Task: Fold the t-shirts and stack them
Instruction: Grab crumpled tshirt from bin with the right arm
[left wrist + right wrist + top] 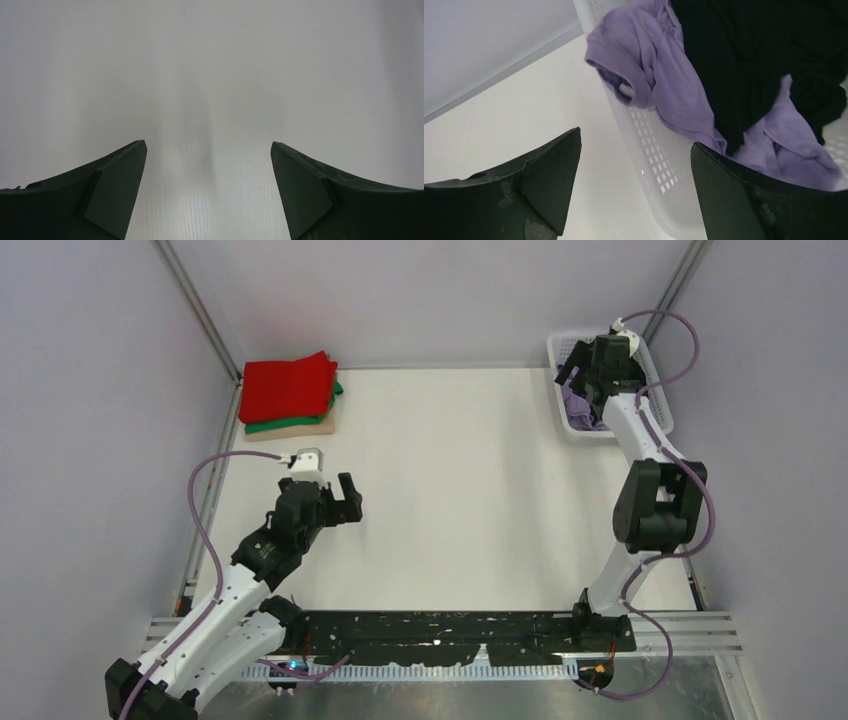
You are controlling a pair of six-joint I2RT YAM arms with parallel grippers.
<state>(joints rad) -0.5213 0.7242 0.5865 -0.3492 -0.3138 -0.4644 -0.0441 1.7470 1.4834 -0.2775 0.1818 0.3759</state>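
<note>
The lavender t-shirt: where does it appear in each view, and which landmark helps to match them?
Top external: lavender t-shirt at upper right, in the white basket, partly under the right gripper.
Left wrist: not in it.
Right wrist: upper centre, draped over the basket wall, beside a black t-shirt.
Shared landmark: the white basket.

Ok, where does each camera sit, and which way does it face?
Top external: above and behind the bases, looking down on the table; both arms show, right gripper at the basket.
Left wrist: on the left arm, facing bare table between the left gripper's open fingers.
Right wrist: on the right arm, facing the basket's rim, lavender t-shirt and black t-shirt, past its open fingers.
Shared: top external and right wrist both show basket and lavender t-shirt.
</note>
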